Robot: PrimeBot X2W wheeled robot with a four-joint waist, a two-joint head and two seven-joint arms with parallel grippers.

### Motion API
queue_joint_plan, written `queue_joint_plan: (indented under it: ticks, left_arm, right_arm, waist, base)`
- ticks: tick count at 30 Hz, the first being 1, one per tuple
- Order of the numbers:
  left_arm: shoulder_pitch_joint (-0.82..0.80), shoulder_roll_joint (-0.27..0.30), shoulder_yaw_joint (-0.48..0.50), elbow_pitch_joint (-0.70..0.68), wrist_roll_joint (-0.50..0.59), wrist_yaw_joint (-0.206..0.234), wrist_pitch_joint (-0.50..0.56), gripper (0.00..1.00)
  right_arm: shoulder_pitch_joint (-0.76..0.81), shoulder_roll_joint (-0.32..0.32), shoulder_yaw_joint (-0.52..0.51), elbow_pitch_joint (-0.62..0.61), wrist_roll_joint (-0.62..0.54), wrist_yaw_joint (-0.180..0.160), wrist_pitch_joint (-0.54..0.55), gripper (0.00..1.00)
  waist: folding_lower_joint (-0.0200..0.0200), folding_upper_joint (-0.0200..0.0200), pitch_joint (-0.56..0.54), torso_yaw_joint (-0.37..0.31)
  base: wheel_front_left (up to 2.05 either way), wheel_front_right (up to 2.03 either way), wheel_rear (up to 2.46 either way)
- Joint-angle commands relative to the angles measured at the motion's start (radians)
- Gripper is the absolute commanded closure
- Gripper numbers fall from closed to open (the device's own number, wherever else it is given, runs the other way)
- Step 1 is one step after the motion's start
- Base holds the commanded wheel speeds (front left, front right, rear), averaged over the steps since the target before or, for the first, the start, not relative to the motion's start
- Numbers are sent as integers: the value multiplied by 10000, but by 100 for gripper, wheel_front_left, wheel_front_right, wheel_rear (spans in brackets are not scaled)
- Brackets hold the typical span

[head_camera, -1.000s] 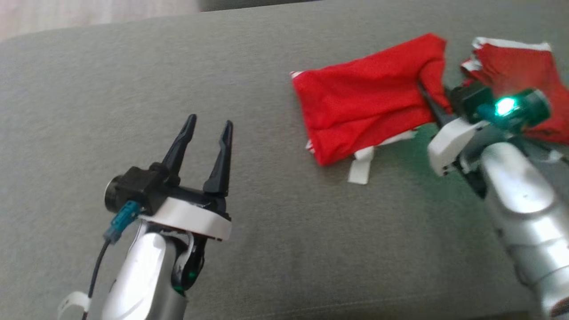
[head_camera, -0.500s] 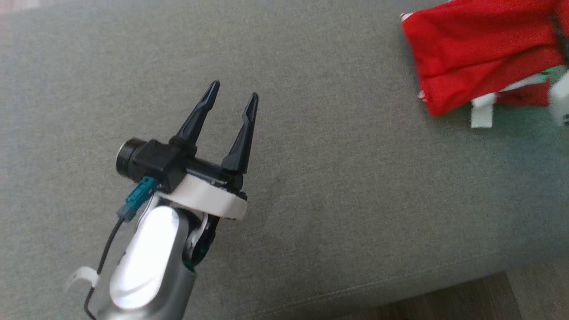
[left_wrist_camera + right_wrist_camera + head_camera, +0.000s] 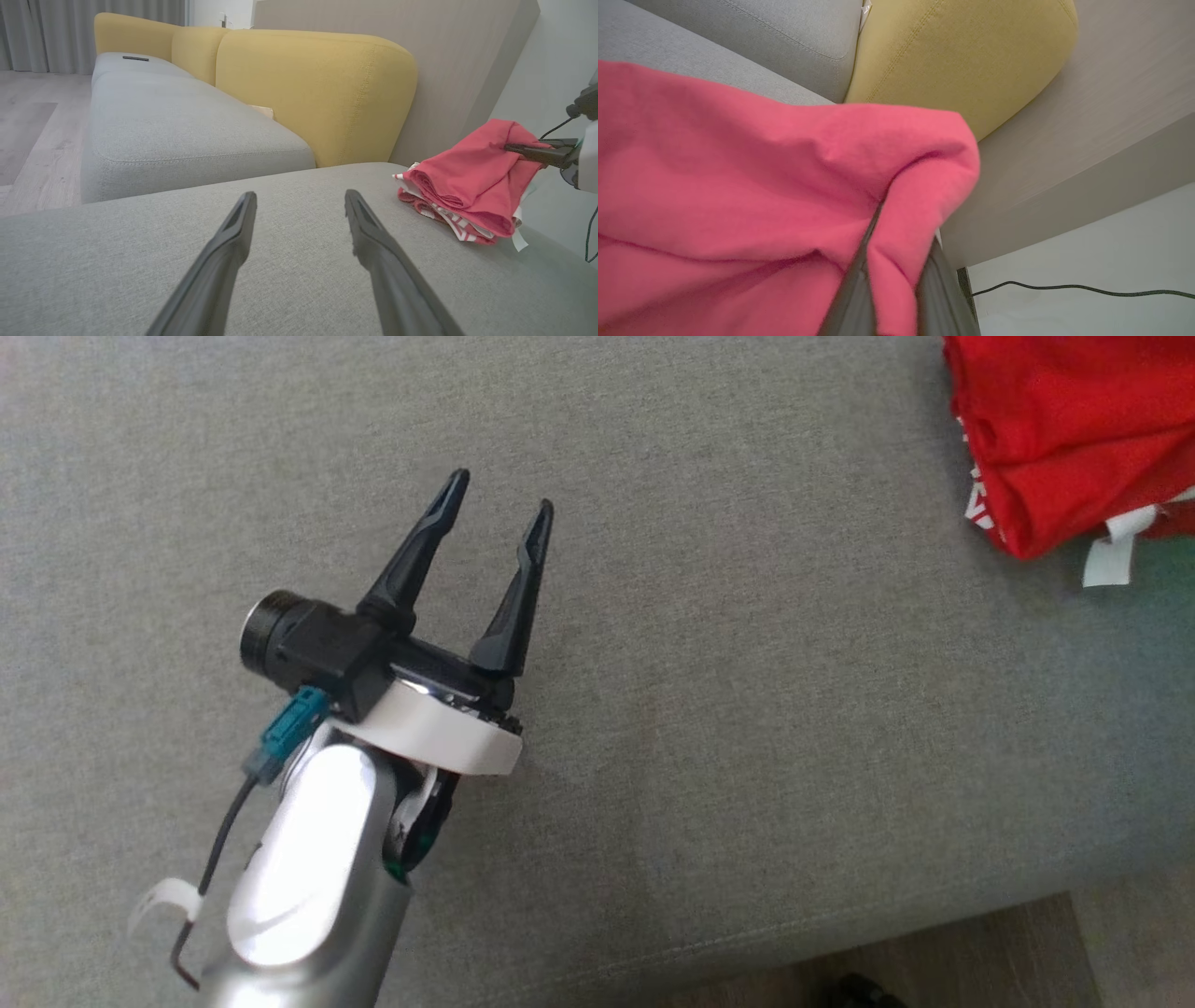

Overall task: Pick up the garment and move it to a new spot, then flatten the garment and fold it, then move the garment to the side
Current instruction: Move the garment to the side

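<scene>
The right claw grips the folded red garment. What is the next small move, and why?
Probably open the right claw and let go. The red garment looks folded and mostly rests on the grey cushion, well to the side of the open, empty left claw, so moving it aside seems nearly done.

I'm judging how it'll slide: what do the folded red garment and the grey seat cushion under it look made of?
Red garment: soft knit, perhaps cotton jersey, matte; it drapes in rounded folds. Grey seat cushion: woven upholstery fabric, matte, with a visible fine weave.
</scene>
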Motion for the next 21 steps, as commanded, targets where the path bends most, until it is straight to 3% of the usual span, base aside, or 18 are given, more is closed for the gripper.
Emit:
queue_joint_plan:
  ticks: [1,2,11,21]
  left_arm:
    - [-317,87,352,-330,113,-47,-51,0]
    - [-319,87,371,-324,122,-60,-51,0]
    - [-102,87,564,-215,-3,-116,-51,0]
    - [509,87,944,-368,-292,160,-51,0]
  right_arm:
    - [108,-265,-138,-245,-93,-9,-20,100]
    - [152,-227,-263,-286,-171,-9,-39,0]
    - [683,454,-1040,-1148,-677,-9,-134,0]
    - [1551,1853,-1182,-2861,209,-9,-525,0]
  waist:
    - [-1,0,31,4]
    - [-1,0,42,7]
    - [-1,0,-627,-5]
    - [-1,0,-1892,293]
  base:
    - [0,0,0]
    - [0,0,0]
    - [0,0,0]
    - [0,0,0]
